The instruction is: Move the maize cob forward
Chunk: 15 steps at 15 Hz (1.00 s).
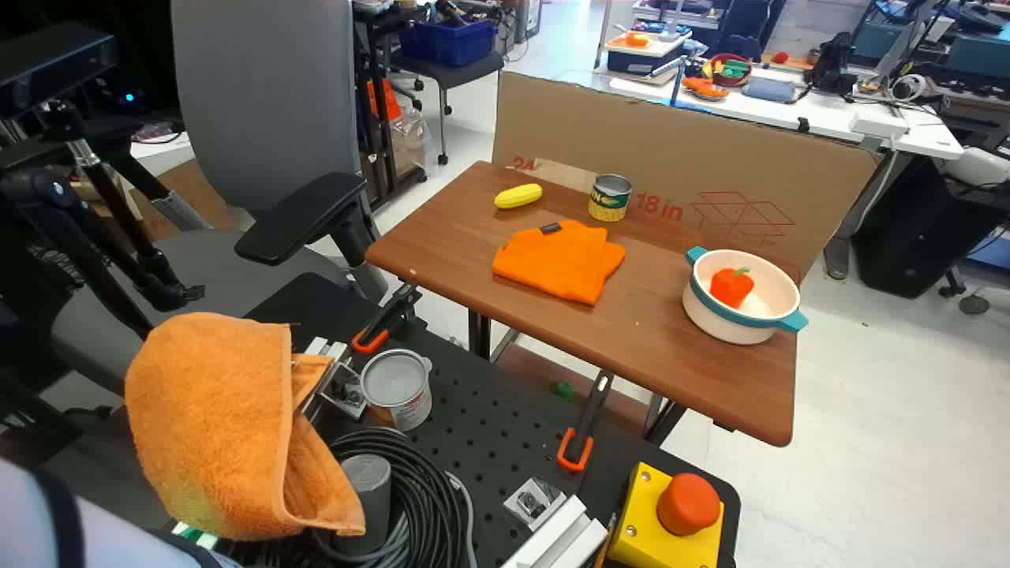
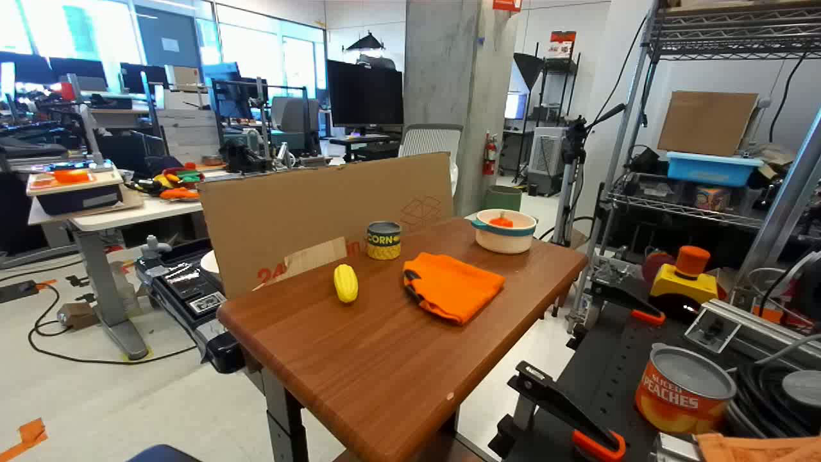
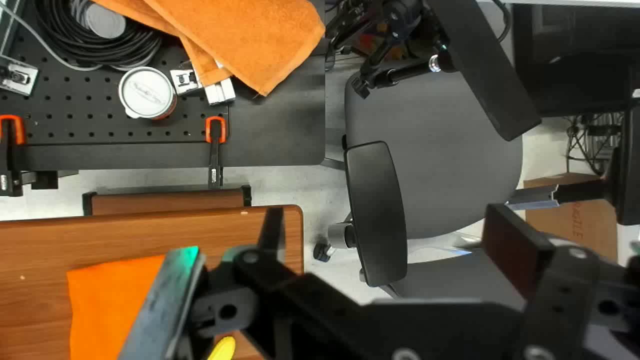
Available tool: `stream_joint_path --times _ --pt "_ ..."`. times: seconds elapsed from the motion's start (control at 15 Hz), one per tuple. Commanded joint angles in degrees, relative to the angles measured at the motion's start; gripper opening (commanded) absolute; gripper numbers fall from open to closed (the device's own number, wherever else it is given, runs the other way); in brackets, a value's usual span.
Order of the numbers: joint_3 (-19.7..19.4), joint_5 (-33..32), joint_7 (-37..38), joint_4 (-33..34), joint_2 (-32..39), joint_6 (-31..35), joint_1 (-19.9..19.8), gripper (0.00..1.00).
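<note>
The yellow maize cob lies on the brown table, near the cardboard barrier and apart from the corn can. It also shows in an exterior view. In the wrist view only one end of the cob shows at the bottom, partly hidden behind the gripper. My gripper is open and empty, its fingers wide apart. In the wrist view the chair is between the fingers, and the cob lies off to the left. The gripper is out of view in both exterior views.
A corn can, an orange cloth and a white pot holding a red pepper are on the table. A cardboard barrier stands along one edge. A chair and a black perforated bench with clamps are nearby.
</note>
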Motion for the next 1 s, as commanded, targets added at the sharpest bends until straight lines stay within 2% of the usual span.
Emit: stream_joint_path --times 0.0,0.47,0.67,0.93 --pt "0.9 0.3 -0.3 0.2 0.0 -0.3 -1.2 1.00" --pt "0.9 0.3 -0.3 0.2 0.0 -0.3 -1.2 1.00" --pt "2.0 -1.7 4.9 2.7 6.0 3.9 -3.5 1.00" --pt "2.2 -5.6 9.5 7.6 18.1 11.1 -5.5 1.00"
